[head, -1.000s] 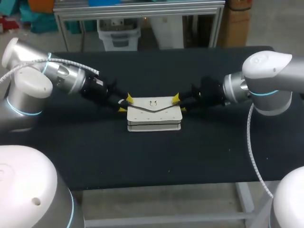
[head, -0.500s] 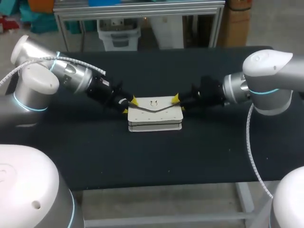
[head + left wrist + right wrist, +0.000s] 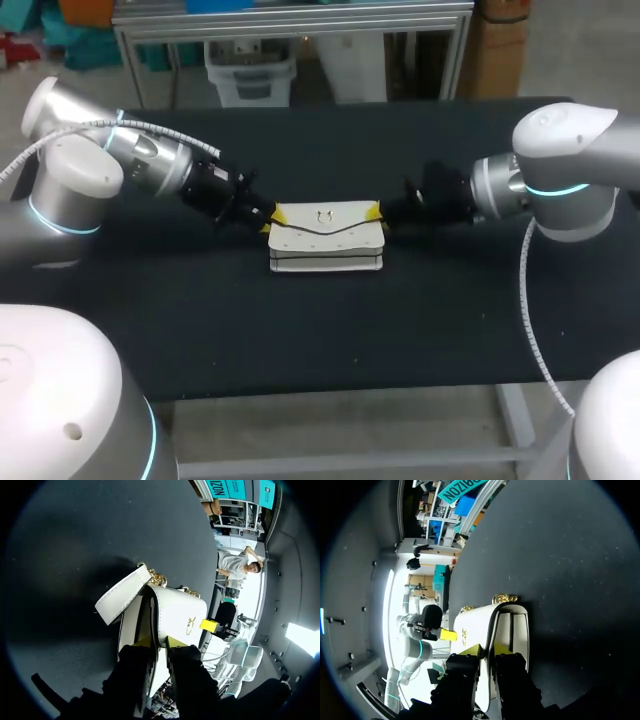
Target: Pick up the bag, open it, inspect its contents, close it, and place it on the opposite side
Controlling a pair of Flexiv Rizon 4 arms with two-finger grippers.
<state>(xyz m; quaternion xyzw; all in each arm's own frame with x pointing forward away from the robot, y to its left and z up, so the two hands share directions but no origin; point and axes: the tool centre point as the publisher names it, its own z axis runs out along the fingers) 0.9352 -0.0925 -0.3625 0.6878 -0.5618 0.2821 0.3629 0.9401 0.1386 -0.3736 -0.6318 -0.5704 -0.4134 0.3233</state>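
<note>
**Head view.** Item: bag point(image 3: 325, 243), white, flap with a small metal clasp, resting on the dark surface point(image 3: 320, 330) about midway between my arms. My left claw point(image 3: 276, 214) is at its upper left corner and my right claw point(image 3: 376, 211) at its upper right corner. Both meet the bag's top edge, yellow tips touching it.

**Left wrist view.** My left claw point(image 3: 158, 641) is narrowed onto a thin white panel of the bag point(image 3: 177, 612), one tip on each face, so it is pinching that panel. Ahead of it are a gold chain point(image 3: 157, 578) and a white strap end point(image 3: 121, 596) standing out from the body. A yellow tip of the right claw point(image 3: 209, 625) shows at the far end.

**Right wrist view.** My right claw point(image 3: 488, 650) is likewise nipped onto the bag's edge panel point(image 3: 475, 625), with the chain point(image 3: 504, 599) beyond the tips.

**Handling note.** I judge this to be a brief pinch before letting go.
- Leave the bag on the table.
- Open both claws next.
- Do not draw the arms apart, or the thin panel may slip out.
- Watch that the loose chain does not snag.
</note>
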